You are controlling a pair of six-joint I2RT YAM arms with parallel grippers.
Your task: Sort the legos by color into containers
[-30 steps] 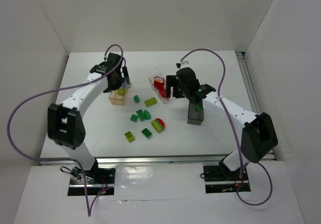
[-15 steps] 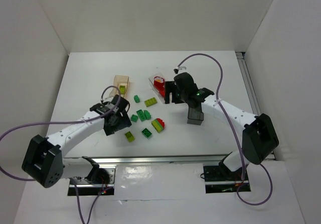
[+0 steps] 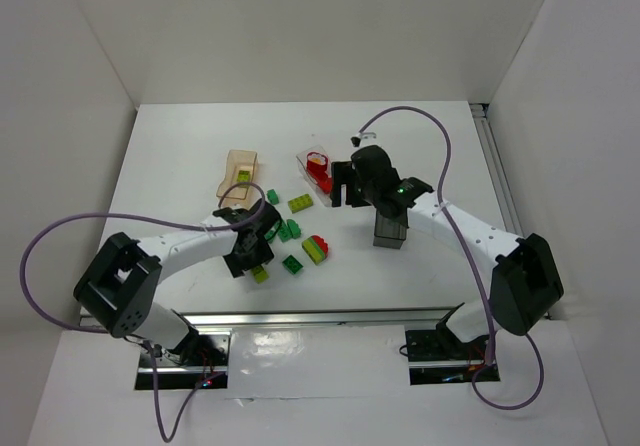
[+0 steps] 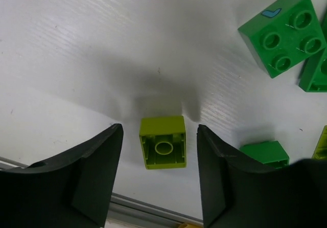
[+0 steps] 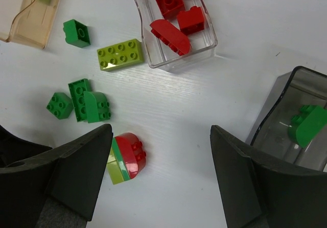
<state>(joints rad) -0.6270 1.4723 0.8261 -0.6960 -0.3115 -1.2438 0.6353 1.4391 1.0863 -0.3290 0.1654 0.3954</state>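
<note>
My left gripper [image 3: 256, 262] is open, low over the table's front. Its jaws stand on either side of a small yellow-green lego [image 4: 163, 149] that lies upside down, without touching it; it also shows in the top view [image 3: 259, 274]. My right gripper [image 3: 345, 186] is open and empty, hovering between the clear tub [image 5: 210, 43] holding red legos [image 5: 171, 5] and the dark grey tub [image 5: 276, 100] holding a green lego [image 5: 306, 126]. The tan tub [image 3: 232, 161] holds a yellow-green lego [image 3: 245, 175].
Loose on the table: a long yellow-green lego [image 5: 120, 54], green legos [image 5: 76, 32] [image 5: 89, 103] [image 5: 60, 105] [image 4: 283, 33], and a stacked red, green and yellow-green piece [image 5: 126, 158]. The table's metal front edge runs just below the left gripper.
My left arm has swung from the tan tub down to the table's front and now straddles the yellow-green lego. The right gripper has barely moved.
</note>
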